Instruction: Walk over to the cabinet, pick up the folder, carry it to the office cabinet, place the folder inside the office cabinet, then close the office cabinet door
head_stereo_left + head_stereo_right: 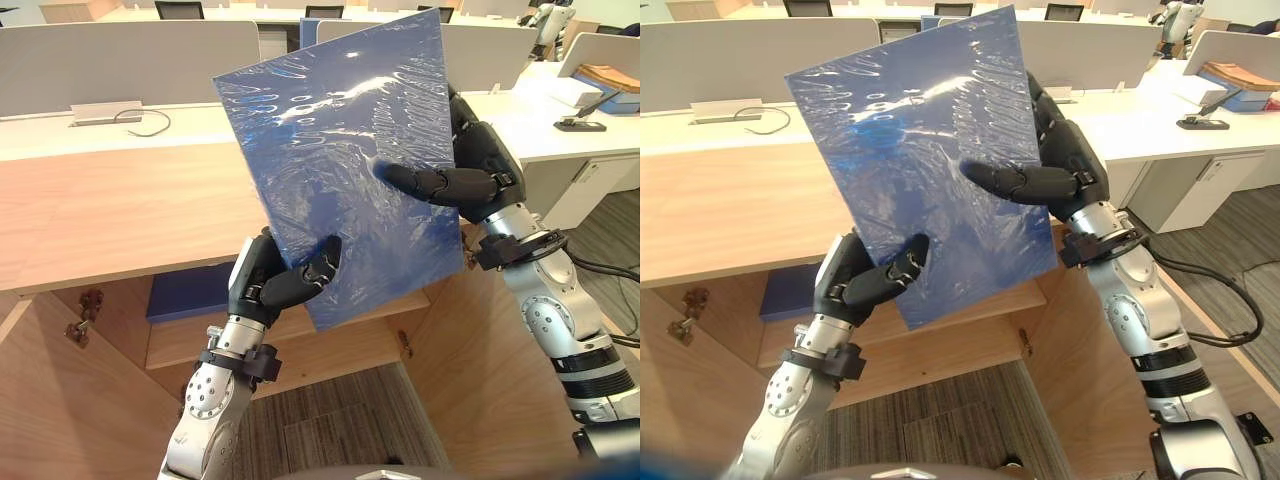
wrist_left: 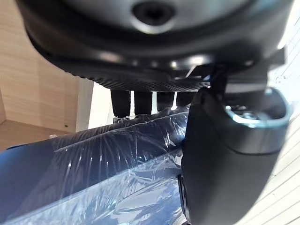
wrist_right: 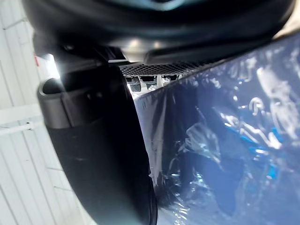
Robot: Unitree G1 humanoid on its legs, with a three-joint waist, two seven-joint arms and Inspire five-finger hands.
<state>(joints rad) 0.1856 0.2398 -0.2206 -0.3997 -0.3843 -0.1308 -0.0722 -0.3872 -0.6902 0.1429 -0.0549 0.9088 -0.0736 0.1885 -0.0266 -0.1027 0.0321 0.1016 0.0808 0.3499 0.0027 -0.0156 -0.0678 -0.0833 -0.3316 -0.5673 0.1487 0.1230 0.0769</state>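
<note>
We hold the flat blue folder in crinkled clear film (image 1: pixel 340 170) up in the air with both hands, tilted, its broad face toward us; the left hand (image 1: pixel 268 282) pinches its lower left corner, thumb laid across the front and fingers (image 2: pixel 141 102) curled behind the edge; the right hand (image 1: pixel 482 165), open, only steadies the right edge, thumb over the front, fingers behind; the folder touches nothing else. Below and behind it stands the light wooden cabinet (image 1: pixel 120 215) with its broad worktop; the left door (image 1: pixel 50 400) and right door (image 1: pixel 480 385) hang open toward us; the folder hides the middle of the opening; on the inner shelf (image 1: pixel 200 345), toward its left end, lies a dark blue flat item (image 1: pixel 190 292); grey carpet (image 1: pixel 330 420) lies below; beyond the worktop run white desks with grey partition screens (image 1: pixel 120 60), a thin cable (image 1: pixel 148 122) looping near one.
</note>
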